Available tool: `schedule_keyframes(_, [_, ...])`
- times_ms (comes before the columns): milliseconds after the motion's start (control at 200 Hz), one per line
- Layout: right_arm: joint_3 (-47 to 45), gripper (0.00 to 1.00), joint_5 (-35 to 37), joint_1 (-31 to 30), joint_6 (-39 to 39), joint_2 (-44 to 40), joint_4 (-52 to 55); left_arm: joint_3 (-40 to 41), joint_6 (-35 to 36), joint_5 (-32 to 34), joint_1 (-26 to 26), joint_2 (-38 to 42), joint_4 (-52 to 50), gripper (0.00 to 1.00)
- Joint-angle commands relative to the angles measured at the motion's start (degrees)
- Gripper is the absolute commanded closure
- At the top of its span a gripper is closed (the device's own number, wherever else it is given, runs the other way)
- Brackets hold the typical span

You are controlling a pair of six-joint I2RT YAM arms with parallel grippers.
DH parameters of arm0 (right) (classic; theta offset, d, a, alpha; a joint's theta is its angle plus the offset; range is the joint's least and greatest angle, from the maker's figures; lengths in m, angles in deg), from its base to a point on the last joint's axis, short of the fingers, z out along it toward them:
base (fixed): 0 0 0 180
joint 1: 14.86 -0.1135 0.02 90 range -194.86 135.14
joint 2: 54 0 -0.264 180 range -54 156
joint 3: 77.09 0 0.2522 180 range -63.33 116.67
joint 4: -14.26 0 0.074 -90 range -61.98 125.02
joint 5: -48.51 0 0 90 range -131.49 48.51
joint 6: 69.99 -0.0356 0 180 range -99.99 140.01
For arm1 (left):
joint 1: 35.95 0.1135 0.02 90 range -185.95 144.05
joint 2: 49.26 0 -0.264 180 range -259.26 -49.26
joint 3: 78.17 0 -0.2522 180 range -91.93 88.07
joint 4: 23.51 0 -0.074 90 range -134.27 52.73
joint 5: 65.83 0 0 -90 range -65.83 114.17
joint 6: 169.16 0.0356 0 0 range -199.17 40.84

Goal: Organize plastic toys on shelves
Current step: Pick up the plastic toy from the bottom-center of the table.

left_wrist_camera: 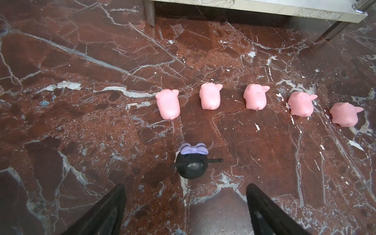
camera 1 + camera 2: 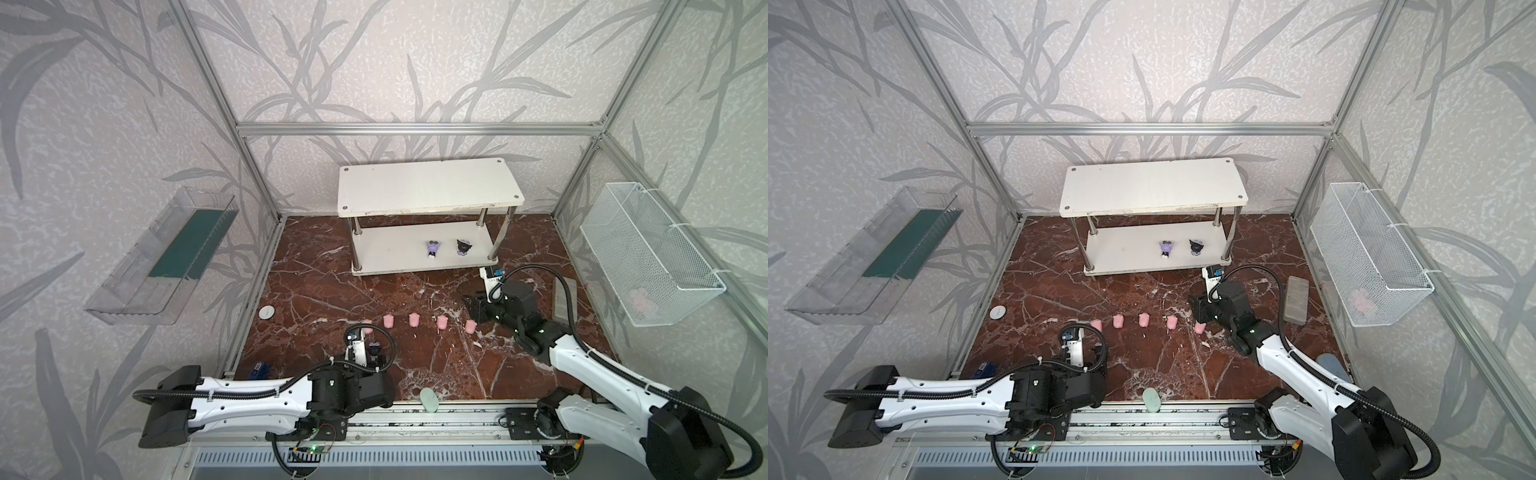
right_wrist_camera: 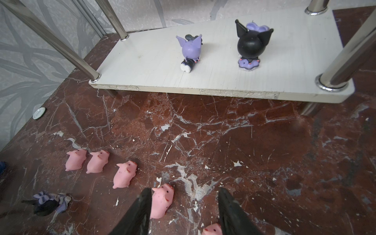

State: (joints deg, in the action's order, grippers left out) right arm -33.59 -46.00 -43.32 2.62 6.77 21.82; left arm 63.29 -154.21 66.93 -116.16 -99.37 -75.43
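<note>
Black figurine (image 1: 191, 164) sat lower centre in the left wrist view, on marble (image 1: 81, 61). Your left gripper (image 1: 185, 186) stood wide apart just short of it; right gripper (image 3: 184, 190) apart, empty. You needed to straddle its round head, clear of the thin spikes.

A red-brown marble-patterned tabletop (image 2: 332, 291) sits inside an aluminium frame (image 2: 415, 129) backed by grey leaf-print wallpaper (image 2: 374, 62). A clear plastic tray (image 2: 124, 291) hangs on the left wall, a dark green strip (image 2: 183, 245) lying inside it. On the right wall hangs a white wire mesh basket (image 2: 648, 253) holding a blurred pink object (image 2: 642, 300). A white round disc (image 2: 267, 311) lies near the table's left edge, a small blue item (image 2: 260, 369) nearer the front. A pale green oval (image 2: 429, 400) rests at the front edge, and a grey block (image 2: 1296, 300) lies below the basket.
</note>
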Motion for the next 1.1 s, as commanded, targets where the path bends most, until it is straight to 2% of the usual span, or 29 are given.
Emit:
schedule_keyframes(0, [-0.64, 0.45, 0.25, -0.27, -0.28, -0.57, -1.32, 1.82, -0.62, -0.79, 0.0, 1.44, 1.27, 0.09])
schedule_keyframes(300, [-0.82, 0.45, 0.59, -0.25, -0.46, -0.3, -1.36, 0.33, 3.71, -4.15, 0.87, -6.1, 4.38, 0.06])
schedule_keyframes(680, [-0.56, 0.44, 1.17, -0.18, -0.2, 0.46, -1.41, 2.87, 10.98, -11.91, 9.89, -8.55, 12.08, 0.05])
schedule_keyframes(930, [-0.38, 0.44, 1.04, -0.16, -0.28, 1.62, -1.98, 2.02, 13.13, -13.89, 12.14, -12.26, 13.99, 0.05])
schedule_keyframes(1095, [-0.47, 0.44, 1.1, -0.18, -0.28, 1.89, -2.24, 1.69, 14.74, -14.71, 13.1, -13.57, 15.42, 0.11])
